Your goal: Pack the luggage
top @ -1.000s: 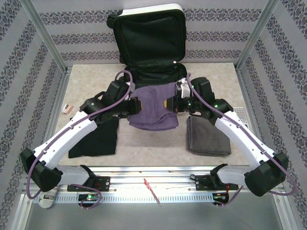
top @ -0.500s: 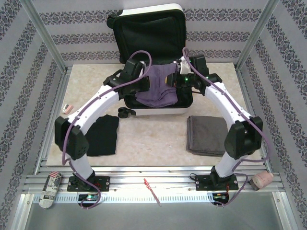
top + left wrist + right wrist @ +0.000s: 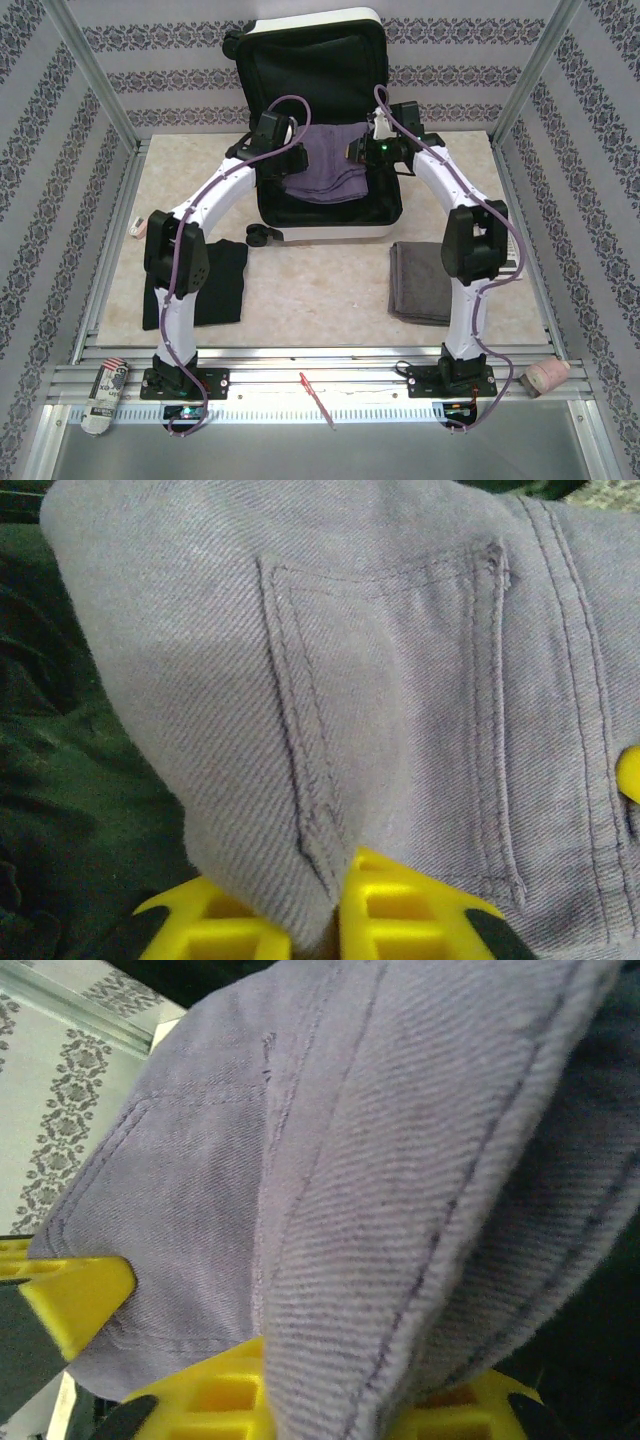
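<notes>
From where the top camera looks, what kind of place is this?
Probably a robot test cell, not a home: aluminium frame posts hold wallpaper-patterned panels, a metal mounting rail edges the table, and a purple garment is held over the open luggage.

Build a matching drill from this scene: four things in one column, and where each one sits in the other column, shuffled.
Things:
1. luggage
2. purple denim garment
3. black garment
4. grey folded cloth

Places:
A. flat on the table, left side
B. standing open at the table's far edge
C. on the table, right side
D. held over the luggage's lower half

Pairs: 1-B, 2-D, 3-A, 4-C
</notes>
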Controlling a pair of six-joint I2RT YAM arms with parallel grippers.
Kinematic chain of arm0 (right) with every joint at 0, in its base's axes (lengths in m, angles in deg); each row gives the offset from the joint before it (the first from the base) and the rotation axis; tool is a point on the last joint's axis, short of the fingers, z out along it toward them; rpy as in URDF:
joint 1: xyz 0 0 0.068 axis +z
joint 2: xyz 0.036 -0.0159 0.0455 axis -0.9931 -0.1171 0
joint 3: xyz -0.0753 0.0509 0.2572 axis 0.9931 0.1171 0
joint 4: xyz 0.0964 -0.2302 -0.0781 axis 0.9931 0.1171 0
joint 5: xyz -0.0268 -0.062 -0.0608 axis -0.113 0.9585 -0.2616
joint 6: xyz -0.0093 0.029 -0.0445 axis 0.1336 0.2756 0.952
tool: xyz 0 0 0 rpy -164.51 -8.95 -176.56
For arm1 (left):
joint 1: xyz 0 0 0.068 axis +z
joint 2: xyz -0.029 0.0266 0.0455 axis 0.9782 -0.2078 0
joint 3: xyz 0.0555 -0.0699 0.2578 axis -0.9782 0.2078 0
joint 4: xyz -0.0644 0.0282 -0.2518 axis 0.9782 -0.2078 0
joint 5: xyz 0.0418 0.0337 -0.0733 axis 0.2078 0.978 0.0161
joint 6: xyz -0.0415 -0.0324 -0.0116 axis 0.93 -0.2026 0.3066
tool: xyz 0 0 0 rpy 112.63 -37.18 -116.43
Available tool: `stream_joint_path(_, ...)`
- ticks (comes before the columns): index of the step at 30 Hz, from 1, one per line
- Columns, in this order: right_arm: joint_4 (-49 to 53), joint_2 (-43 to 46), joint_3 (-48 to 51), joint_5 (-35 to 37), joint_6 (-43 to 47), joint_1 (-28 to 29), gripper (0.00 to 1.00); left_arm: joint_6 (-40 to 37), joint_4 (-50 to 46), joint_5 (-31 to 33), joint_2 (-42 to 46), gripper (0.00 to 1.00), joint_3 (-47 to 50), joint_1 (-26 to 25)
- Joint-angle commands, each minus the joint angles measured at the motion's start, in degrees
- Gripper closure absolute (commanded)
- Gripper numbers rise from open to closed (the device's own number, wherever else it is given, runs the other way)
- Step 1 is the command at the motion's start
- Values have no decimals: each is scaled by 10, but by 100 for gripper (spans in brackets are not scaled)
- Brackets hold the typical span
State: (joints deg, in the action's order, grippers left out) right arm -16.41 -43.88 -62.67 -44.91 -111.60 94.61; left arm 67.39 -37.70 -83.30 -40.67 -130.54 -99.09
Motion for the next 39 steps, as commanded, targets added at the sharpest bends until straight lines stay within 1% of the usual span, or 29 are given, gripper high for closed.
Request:
stream_joint_path(1,28,-34,-56,20,36,-9,63,7,42,-11,-13,49,-26,16)
stream_joint_path(3,41,-47,-67,42,44,-16,52,13,32,-14,-16,37,-22,25)
stream_joint_path(5,40,-46,-63,52,43,-23,42,12,26,-14,-7,29,-11,30)
stream_joint_path(7,41,-40,-58,63,49,-24,37,5,27,-4,11,25,4,31)
stream_joint_path(9,46,-32,-53,72,53,-24,34,-2,26,4,31,24,19,32)
stream_joint_path(12,48,-14,-40,82,57,-24,33,-11,8,27,64,23,38,32)
stream_joint_path(14,45,5,-25,85,60,-23,32,-21,-15,53,91,23,53,32)
stream_joint_path(19,30,56,21,87,61,-18,31,-44,-107,148,167,23,94,32)
stream_joint_path(21,19,78,46,83,56,-14,31,-45,-139,189,207,22,131,32)
stream_joint_path(23,1,106,76,75,47,-5,31,-38,-157,222,260,19,186,32)
stream_joint_path(26,-25,153,127,84,45,18,30,-17,-180,249,332,15,264,36)
stream_joint_path(29,-48,189,166,75,36,44,29,21,-218,250,387,15,334,43)
stream_joint_path(32,-63,213,199,65,32,68,28,57,-239,201,427,17,414,44)
stream_joint_path(35,-97,233,237,33,24,87,28,99,-265,200,446,19,483,44)
stream_joint_path(37,-136,245,270,1,27,104,29,121,-263,189,453,20,525,44)
stream_joint_path(39,-171,255,303,-12,26,129,29,138,-241,166,456,21,563,44)
